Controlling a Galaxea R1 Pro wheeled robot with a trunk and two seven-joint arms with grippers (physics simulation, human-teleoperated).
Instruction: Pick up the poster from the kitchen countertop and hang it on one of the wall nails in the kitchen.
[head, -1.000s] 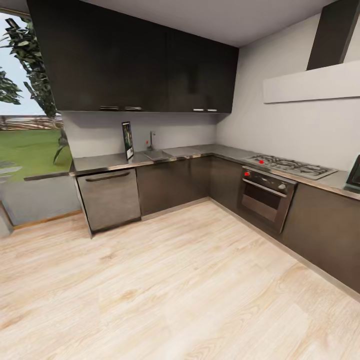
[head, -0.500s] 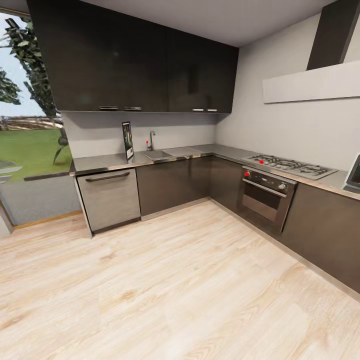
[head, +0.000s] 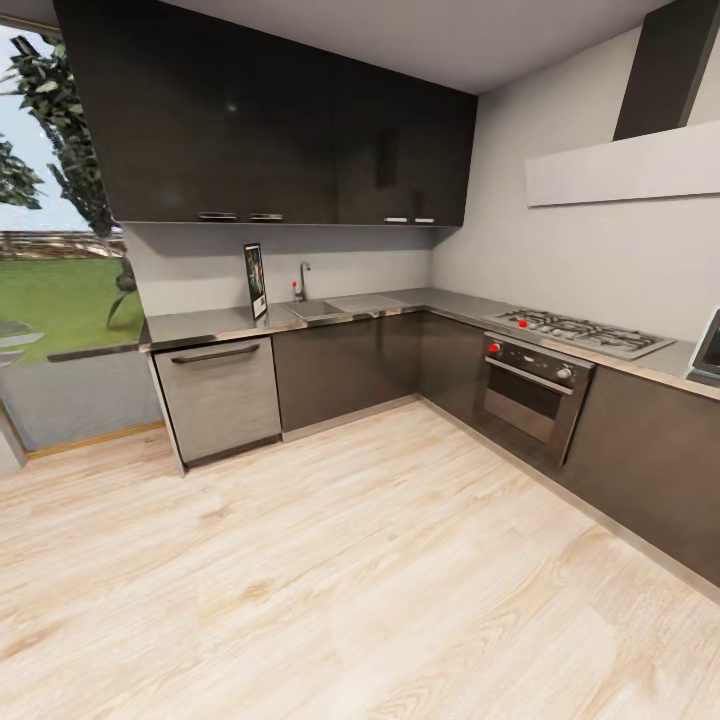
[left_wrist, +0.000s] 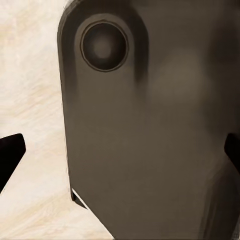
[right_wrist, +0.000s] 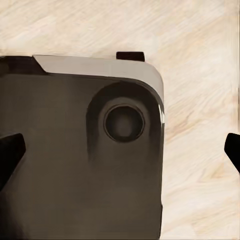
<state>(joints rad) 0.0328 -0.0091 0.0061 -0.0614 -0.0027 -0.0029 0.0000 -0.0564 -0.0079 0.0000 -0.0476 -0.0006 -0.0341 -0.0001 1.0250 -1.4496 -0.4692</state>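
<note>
The poster (head: 256, 281) stands upright on the kitchen countertop (head: 210, 324) at the far left, leaning against the pale-grey wall, seen nearly edge-on. The steel worktop runs in an L above dark cabinets. The wall nails are too small to make out from here. My left gripper (left_wrist: 120, 155) hangs over the wooden floor in front of a dark part of my own body, its dark fingertips (left_wrist: 10, 155) far apart, open and empty. My right gripper (right_wrist: 120, 152) is the same: fingertips (right_wrist: 10, 152) wide apart, open, nothing held.
A sink (head: 322, 309) with a tap (head: 303, 279) lies right of the poster. A gas hob (head: 580, 332) and oven (head: 530, 392) are along the right run, a dishwasher (head: 220, 398) at left. Wide wooden floor (head: 350, 560) separates me from the cabinets. Dark wall cupboards (head: 270, 130) hang above.
The whole head view has held steady, so the camera has not moved. The poster stays put.
</note>
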